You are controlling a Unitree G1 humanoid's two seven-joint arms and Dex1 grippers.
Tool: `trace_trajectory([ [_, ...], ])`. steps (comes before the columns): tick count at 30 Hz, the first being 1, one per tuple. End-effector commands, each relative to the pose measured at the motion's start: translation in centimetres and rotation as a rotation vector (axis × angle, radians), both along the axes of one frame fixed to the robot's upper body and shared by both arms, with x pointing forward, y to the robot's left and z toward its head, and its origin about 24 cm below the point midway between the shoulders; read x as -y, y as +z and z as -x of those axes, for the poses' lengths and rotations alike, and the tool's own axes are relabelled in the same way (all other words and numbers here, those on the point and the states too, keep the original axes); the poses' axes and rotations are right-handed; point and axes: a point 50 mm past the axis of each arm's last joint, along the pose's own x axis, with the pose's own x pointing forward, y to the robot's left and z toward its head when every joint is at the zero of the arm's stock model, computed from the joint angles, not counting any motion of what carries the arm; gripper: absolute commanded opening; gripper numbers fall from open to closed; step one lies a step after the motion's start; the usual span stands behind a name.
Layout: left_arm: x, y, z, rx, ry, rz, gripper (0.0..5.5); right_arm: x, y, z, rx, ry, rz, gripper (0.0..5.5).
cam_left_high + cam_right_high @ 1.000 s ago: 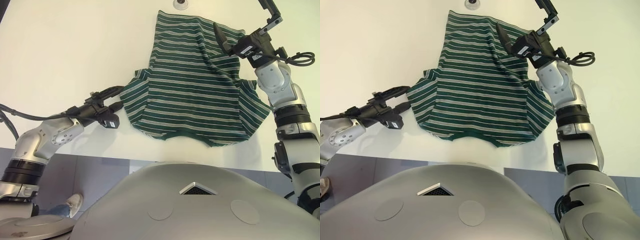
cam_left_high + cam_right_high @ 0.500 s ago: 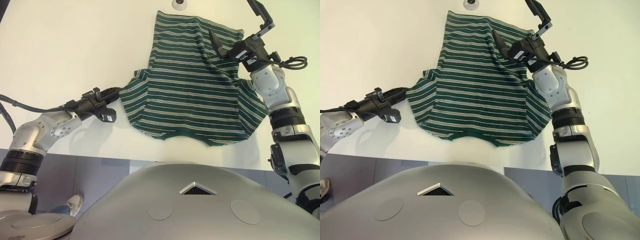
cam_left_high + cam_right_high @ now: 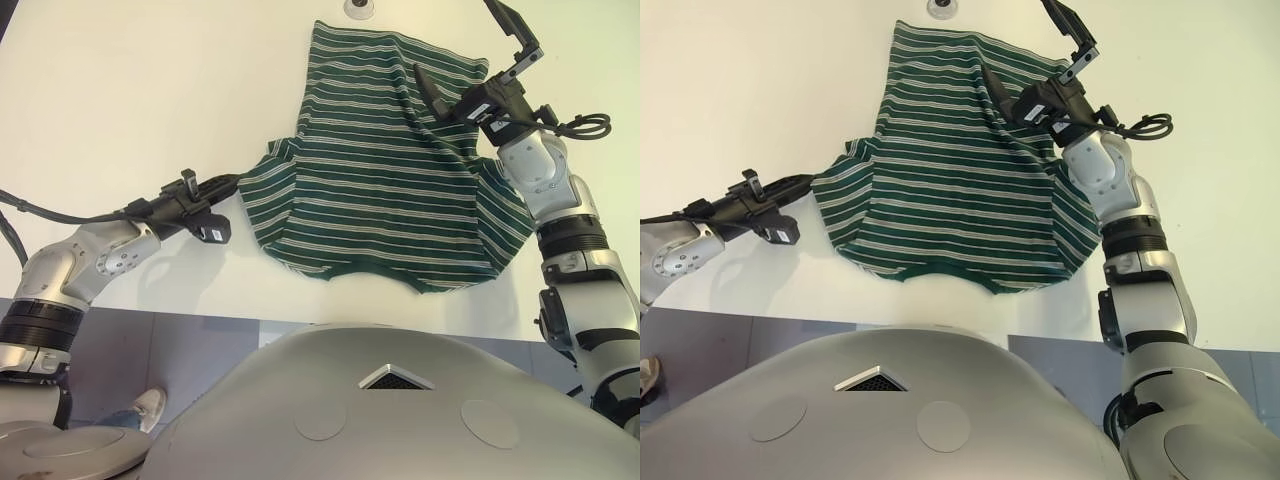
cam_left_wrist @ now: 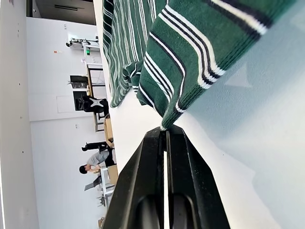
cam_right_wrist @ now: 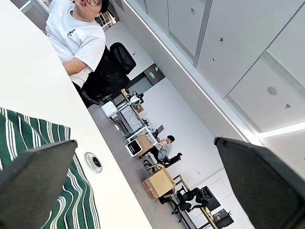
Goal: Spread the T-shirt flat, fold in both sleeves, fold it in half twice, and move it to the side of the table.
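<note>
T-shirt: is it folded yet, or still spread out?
Spread out, not folded. The T-shirt lies open on the table, left sleeve and right sleeve sticking out sideways, its far half wrinkled.

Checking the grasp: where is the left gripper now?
Left eye view: the left gripper lies on the robot's left, jaws shut on the tip of the T-shirt sleeve nearest it.

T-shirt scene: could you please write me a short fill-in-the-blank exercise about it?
The T-shirt is green with ___ stripes.
The right gripper above it is ___.
The left gripper is ___ on the sleeve edge.
Missing words: white; open; shut.
</note>
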Motion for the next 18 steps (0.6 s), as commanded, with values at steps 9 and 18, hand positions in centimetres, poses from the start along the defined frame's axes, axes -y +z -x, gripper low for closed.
trace_trajectory([
  [9,2.2,-0.6,1.8,-0.057,-0.034,0.142,0.01,0.3,-0.2,0.0,-0.015,-0.014,-0.004,5.4],
  [18,6.3,0.3,0.3,0.036,-0.123,0.284,0.01,0.4,0.1,-0.3,-0.006,-0.02,-0.006,5.4],
])
